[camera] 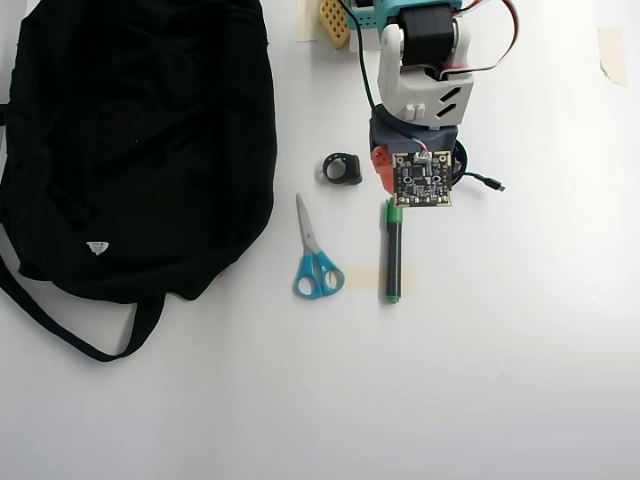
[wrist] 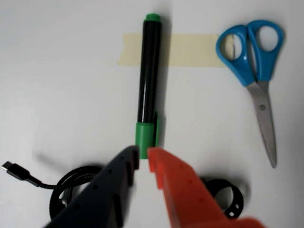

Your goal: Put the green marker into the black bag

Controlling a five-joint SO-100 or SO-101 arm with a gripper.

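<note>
White table (camera: 520, 380) carries everything; the black bag (camera: 130, 140) fills the overhead view's left side, well apart from the green marker (camera: 393, 255), which lies across a tape strip (wrist: 190, 50) just right of the scissors (camera: 315, 262). The pincer (wrist: 144, 159), fingers shut, hovers over the cap end; open and lower squarely before closing.

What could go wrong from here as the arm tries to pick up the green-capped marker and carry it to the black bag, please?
1. The jaws of the gripper, one dark and one orange, hover shut over the end of the cap of the slim black green-capped marker, so if gripped there it may pivot or slip out.
2. The blue-handled steel scissors lie between the marker and the soft black fabric backpack; a low carry could snag them.
3. The coiled black cable sits beneath the gripper and could catch.
</note>
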